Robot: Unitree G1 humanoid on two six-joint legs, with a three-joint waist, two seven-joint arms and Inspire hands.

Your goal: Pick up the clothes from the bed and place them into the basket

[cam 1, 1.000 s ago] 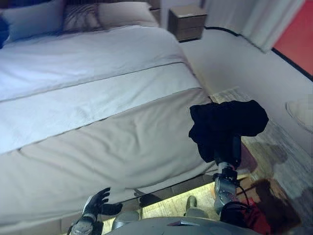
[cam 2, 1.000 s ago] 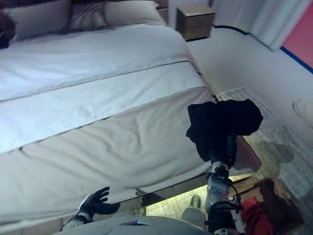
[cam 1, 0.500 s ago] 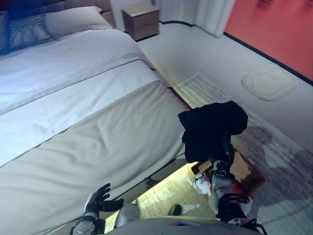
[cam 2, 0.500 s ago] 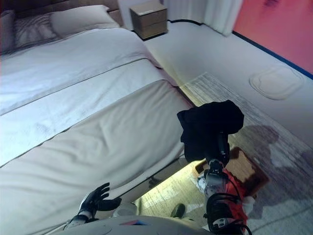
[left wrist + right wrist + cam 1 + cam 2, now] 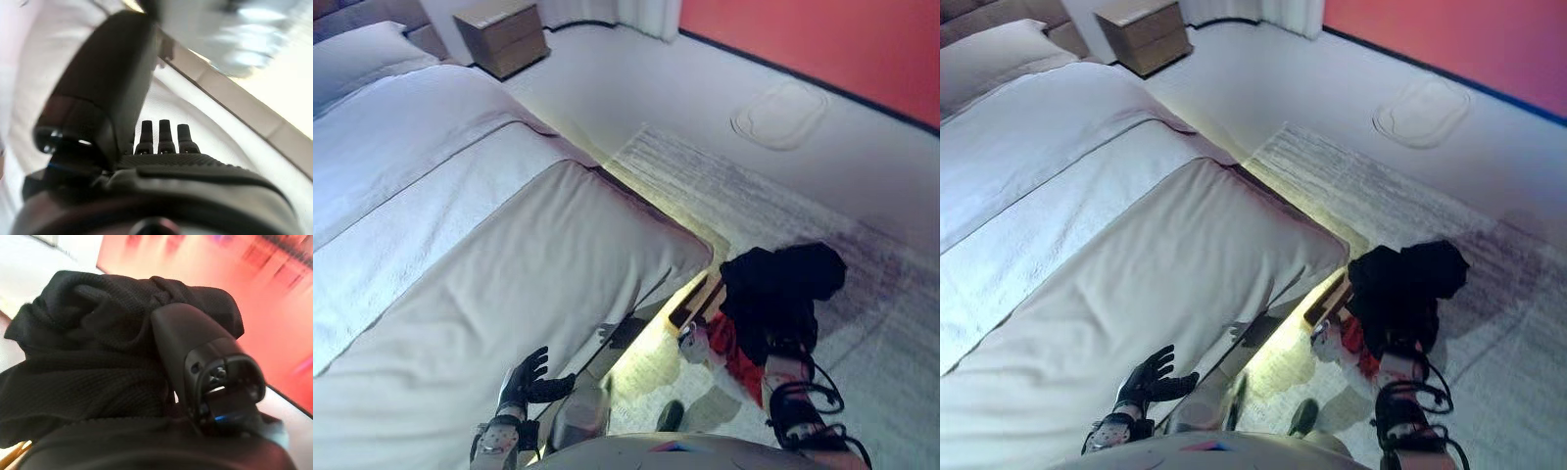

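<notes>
The left hand (image 5: 530, 377), by the foot edge of the bed (image 5: 460, 245), is matt black, with slim segmented fingers (image 5: 165, 132) ending in squared tips and a thick, smooth, rounded thumb shell. Its palm has a fine ribbed texture. Behind it sits a silver-grey wrist cuff with dark insets. The right hand (image 5: 195, 347), on the side away from the bed, shows a glossy black thumb casing with an open hollow at its base, a small round hole and a blue glint inside. Its forearm is silver-grey with dark bands.

A bedroom: a made bed (image 5: 460, 255) with pillow (image 5: 357, 69); a wooden nightstand (image 5: 501, 34); a rug (image 5: 744, 196).
</notes>
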